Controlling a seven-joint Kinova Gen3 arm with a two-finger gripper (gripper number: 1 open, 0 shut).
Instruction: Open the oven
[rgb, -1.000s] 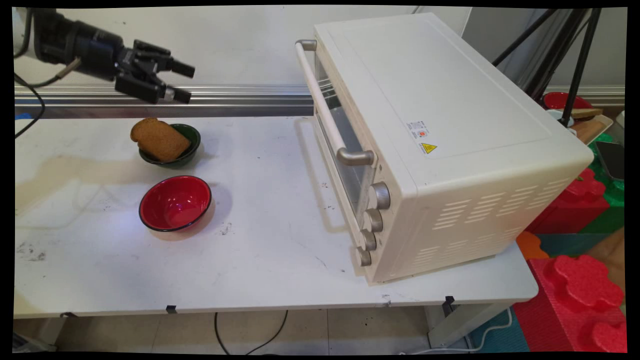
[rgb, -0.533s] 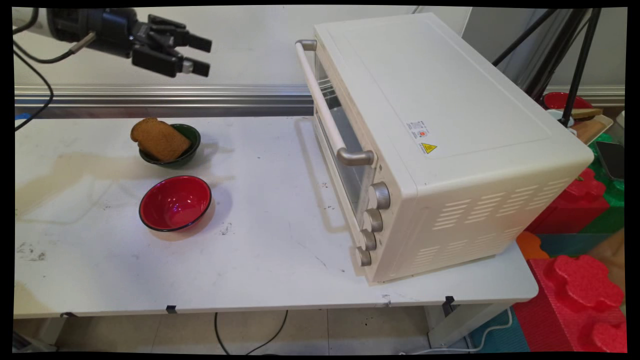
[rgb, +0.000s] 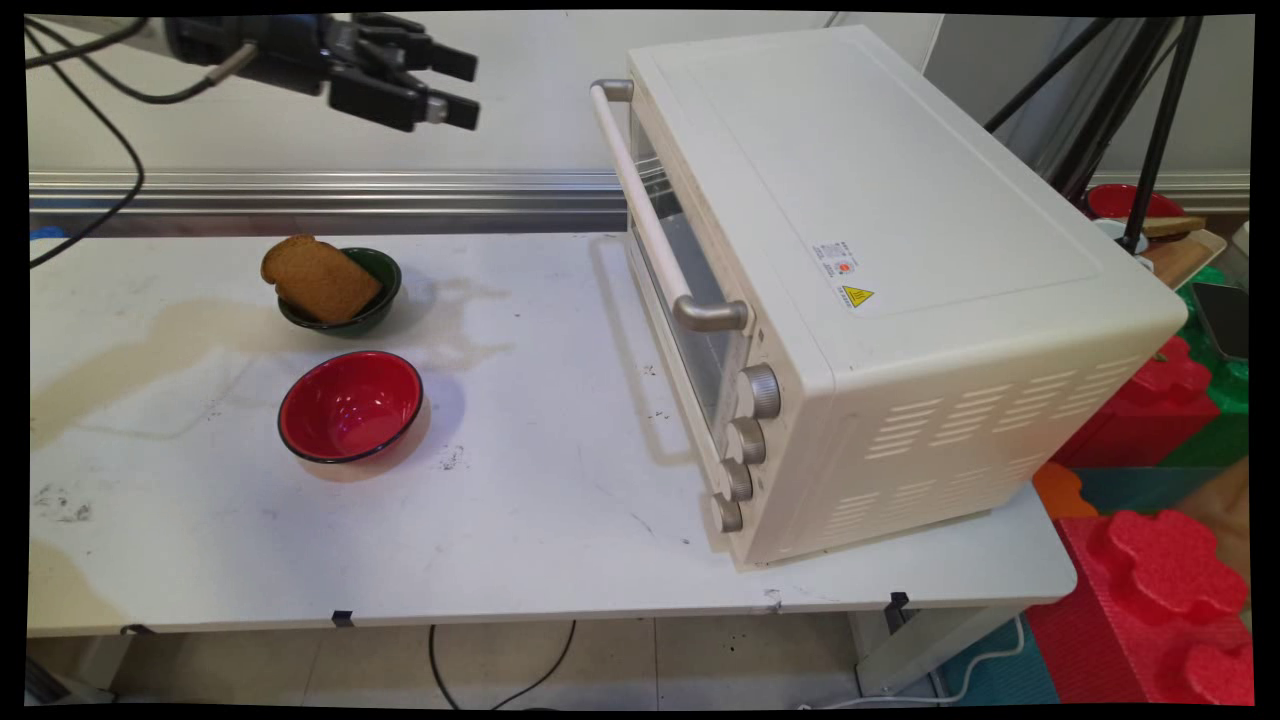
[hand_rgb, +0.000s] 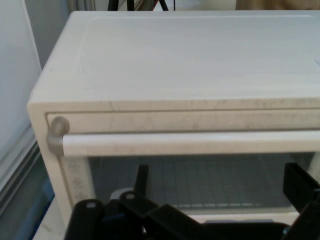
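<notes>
The gripper hangs high above the tabletop, jaws apart and holding nothing, facing the closed toaster oven and level with its door handle; bread sits in the green bowl, red bowl beside it

Open end effector high, left of toaster oven; bread in green bowl.

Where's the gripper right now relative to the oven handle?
In the main view the gripper hangs high at the upper left, jaws open, left of the oven and level with its handle. The hand view faces that handle.
</notes>
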